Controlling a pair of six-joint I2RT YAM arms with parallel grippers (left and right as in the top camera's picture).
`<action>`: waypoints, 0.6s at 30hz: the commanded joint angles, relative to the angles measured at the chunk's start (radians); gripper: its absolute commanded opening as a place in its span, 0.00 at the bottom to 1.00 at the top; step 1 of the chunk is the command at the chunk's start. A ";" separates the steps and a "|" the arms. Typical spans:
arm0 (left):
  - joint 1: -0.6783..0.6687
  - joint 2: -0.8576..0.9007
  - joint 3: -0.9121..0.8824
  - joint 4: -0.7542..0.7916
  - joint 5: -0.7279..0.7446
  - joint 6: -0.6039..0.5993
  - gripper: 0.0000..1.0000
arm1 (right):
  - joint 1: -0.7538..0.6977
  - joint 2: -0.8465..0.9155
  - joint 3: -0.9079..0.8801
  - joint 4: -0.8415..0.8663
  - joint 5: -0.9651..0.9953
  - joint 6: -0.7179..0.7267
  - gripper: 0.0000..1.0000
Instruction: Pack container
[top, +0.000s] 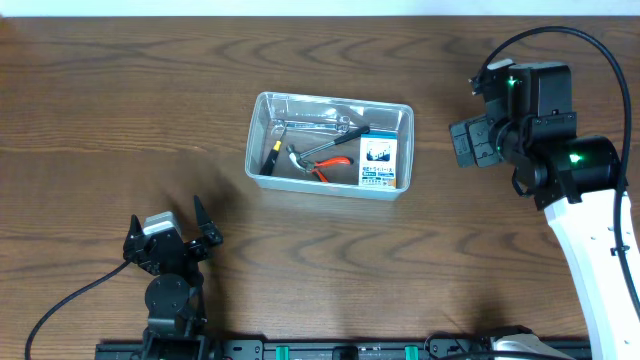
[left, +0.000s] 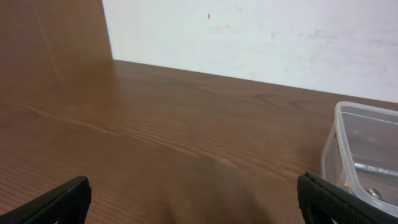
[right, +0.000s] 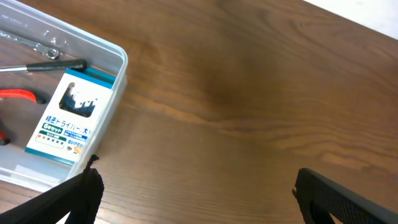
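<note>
The container (top: 330, 98) lies mid-table, tools (top: 322, 160) inside. The left gripper (left: 193, 190) at 7 o'clock and the right gripper (right: 196, 180) at 3 o'clock are held wide apart, empty; the rim should be left unbumped.

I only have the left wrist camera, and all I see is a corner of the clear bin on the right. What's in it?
Observer: Red-handled pliers, a blue-and-white box and a metal wrench lie in the container.
Operator: Where's the right arm?
Observer: The right gripper is held past the container's right end, fingers open with nothing between them.
</note>
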 joint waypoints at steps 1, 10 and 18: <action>-0.003 -0.004 -0.022 -0.029 -0.020 0.002 0.98 | -0.003 0.000 0.001 -0.003 0.014 -0.014 0.99; -0.003 -0.004 -0.022 -0.029 -0.020 0.002 0.98 | -0.001 -0.133 -0.028 -0.003 0.014 -0.014 0.99; -0.003 -0.004 -0.022 -0.029 -0.020 0.002 0.98 | -0.014 -0.536 -0.223 0.008 0.064 -0.006 0.99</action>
